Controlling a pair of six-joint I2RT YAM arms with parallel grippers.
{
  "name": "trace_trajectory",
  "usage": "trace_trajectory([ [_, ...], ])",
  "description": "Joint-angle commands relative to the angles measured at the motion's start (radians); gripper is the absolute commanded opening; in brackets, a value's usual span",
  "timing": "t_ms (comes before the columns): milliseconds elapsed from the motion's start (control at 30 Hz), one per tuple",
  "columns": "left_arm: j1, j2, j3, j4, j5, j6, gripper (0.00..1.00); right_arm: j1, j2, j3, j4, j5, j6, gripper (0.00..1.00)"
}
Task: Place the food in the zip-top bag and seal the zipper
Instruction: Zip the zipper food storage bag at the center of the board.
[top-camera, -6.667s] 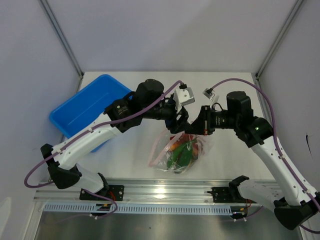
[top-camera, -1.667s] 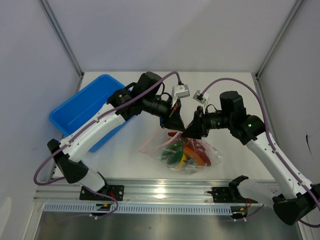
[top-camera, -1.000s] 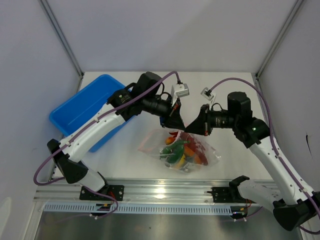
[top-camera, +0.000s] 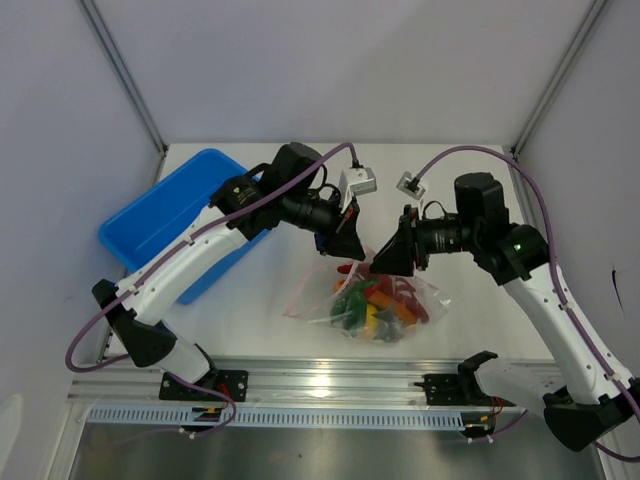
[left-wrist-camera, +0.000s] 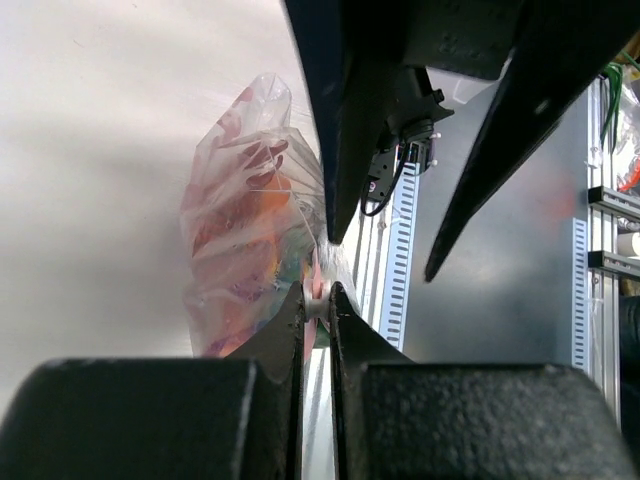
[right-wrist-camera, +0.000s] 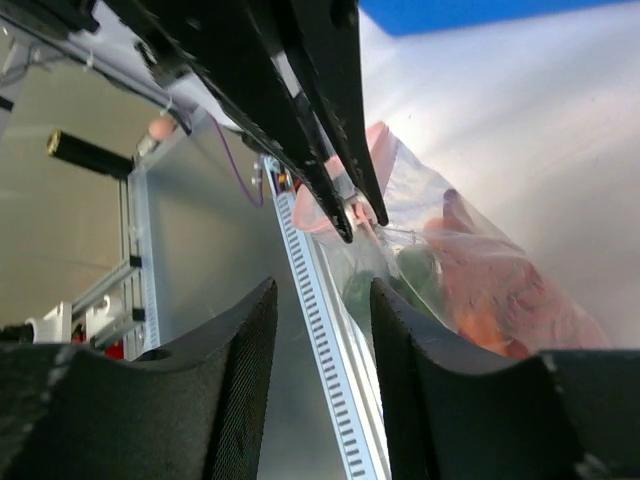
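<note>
Tabletop (top-camera: 262, 322): left claw (left-wrist-camera: 317, 293) tight on zipper (left-wrist-camera: 316, 268)

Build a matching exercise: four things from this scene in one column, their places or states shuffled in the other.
1. left tool
2. right tool
3. food
4. blue bin

a. inside the zip-top bag
b. open, holding nothing
c. on the left side of the table
d. shut on the zipper

Pairs: 1-d, 2-b, 3-a, 4-c
</note>
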Motion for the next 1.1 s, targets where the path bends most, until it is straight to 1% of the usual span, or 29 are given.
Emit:
trace_trajectory([
  [0,0.004,0.006,0.059,0.014,0.014,0.014,0.01,0.026,0.029,0.013,-0.053,-0.012,-0.081,0.44],
  [67,0.004,0.006,0.06,0.011,0.017,0.015,0.01,0.028,0.033,-0.008,-0.03,0.002,-0.088,0.45],
  [133,0.004,0.004,0.053,0.01,0.02,0.018,0.01,0.028,0.038,-0.013,-0.013,0.028,-0.096,0.48],
  [167,0.004,0.001,0.049,0.01,0.02,0.018,0.01,0.029,0.038,-0.013,-0.009,0.046,-0.095,0.52],
  [233,0.004,-0.002,0.04,0.011,0.017,0.017,0.01,0.028,0.033,0.005,-0.022,0.1,-0.099,0.56],
  [300,0.004,-0.005,0.033,0.013,0.017,0.015,0.0,0.028,0.011,0.022,-0.036,0.157,-0.101,0.62],
  [333,0.004,-0.005,0.037,0.013,0.016,0.012,0.01,0.026,0.001,0.024,-0.05,0.174,-0.102,0.66],
  [367,0.004,-0.003,0.034,0.016,0.017,0.009,0.0,0.028,-0.008,0.024,-0.053,0.192,-0.101,0.78],
  [400,0.004,-0.003,0.034,0.017,0.019,0.008,0.01,0.028,-0.023,0.024,-0.052,0.215,-0.095,0.85],
  [433,0.004,-0.002,0.034,0.022,0.022,0.006,0.01,0.028,-0.026,0.019,-0.046,0.229,-0.095,0.96],
  [467,0.004,-0.002,0.034,0.022,0.022,0.003,0.01,0.028,-0.025,0.017,-0.046,0.228,-0.099,0.99],
  [633,0.004,-0.005,0.036,0.02,0.034,0.008,0.01,0.03,0.016,0.025,-0.024,0.183,-0.119,0.99],
  [700,0.004,-0.006,0.031,0.022,0.043,0.008,0.01,0.031,0.032,0.022,-0.021,0.136,-0.154,0.99],
  [833,0.004,-0.012,0.028,0.023,0.054,0.012,0.01,0.033,0.072,0.018,-0.017,0.061,-0.19,0.9],
  [867,0.004,-0.014,0.025,0.025,0.059,0.015,0.0,0.036,0.081,0.01,-0.01,0.051,-0.193,0.84],
  [933,0.004,-0.02,0.02,0.033,0.062,0.014,0.01,0.04,0.087,0.001,0.017,0.024,-0.194,0.81],
  [1067,0.004,-0.023,0.009,0.034,0.068,0.014,0.01,0.045,0.115,-0.007,0.037,-0.018,-0.199,0.69],
])
